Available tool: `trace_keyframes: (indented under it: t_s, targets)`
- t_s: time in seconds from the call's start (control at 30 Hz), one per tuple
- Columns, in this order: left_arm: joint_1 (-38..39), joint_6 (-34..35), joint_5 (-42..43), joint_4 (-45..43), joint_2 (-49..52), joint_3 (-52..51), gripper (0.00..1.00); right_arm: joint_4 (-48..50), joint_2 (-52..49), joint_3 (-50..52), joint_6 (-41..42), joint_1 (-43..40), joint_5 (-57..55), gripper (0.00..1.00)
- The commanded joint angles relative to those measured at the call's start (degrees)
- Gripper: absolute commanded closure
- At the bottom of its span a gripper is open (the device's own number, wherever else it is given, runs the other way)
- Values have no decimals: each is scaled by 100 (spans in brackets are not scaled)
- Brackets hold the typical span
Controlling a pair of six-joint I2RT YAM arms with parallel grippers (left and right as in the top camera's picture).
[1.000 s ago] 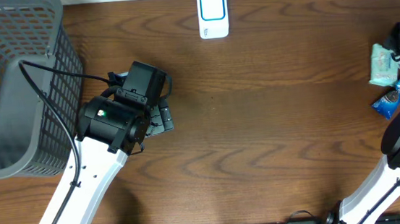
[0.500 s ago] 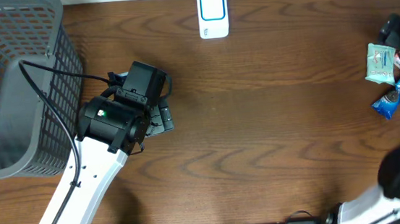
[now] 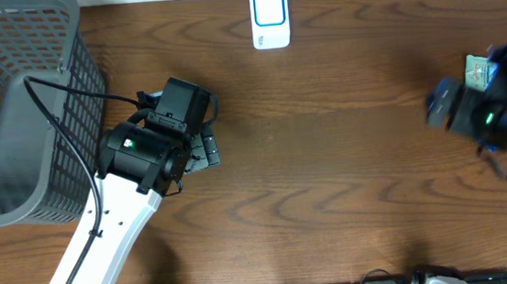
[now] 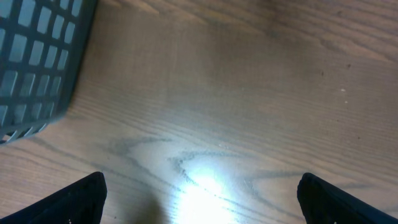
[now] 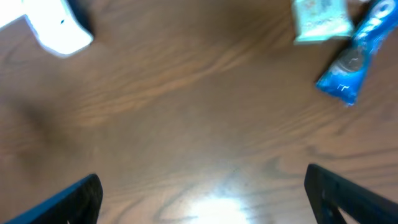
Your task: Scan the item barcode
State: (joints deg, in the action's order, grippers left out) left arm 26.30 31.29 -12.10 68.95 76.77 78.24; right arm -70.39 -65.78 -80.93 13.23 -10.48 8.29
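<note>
Overhead view shows the big grey mesh basket (image 3: 11, 108) on the left and the white box scanner with a blue-ringed window (image 3: 270, 16) at the far edge of the brown wooden table (image 3: 330, 172). The blurred right arm (image 3: 486, 114) covers the snacks there, so only a corner of the pale green packet (image 3: 479, 69) peeks out.

The right wrist view shows more of that packet. It also shows the shiny blue snack wrapper (image 5: 351, 56) just beside it. Both lie on the table, ahead of the right gripper (image 5: 202, 180) and off to one side. That gripper is spread wide and holds nothing. The left gripper (image 4: 200, 186) is spread wide too, empty, near the basket.
</note>
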Motion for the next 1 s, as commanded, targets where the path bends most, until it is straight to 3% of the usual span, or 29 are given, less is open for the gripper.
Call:
trace_keyframes:
  t_s: [0.0, 0.33, 0.97]
  targets:
    - [-20, 9, -11, 22, 37, -9, 2, 57, 706, 654, 223, 249, 264, 1]
    - [-20, 9, -11, 22, 39, -9, 2, 24, 1604, 1851, 957, 308, 280, 1]
    - [-20, 9, -11, 22, 37, -9, 2, 28, 1596, 2046, 990, 308, 275, 1]
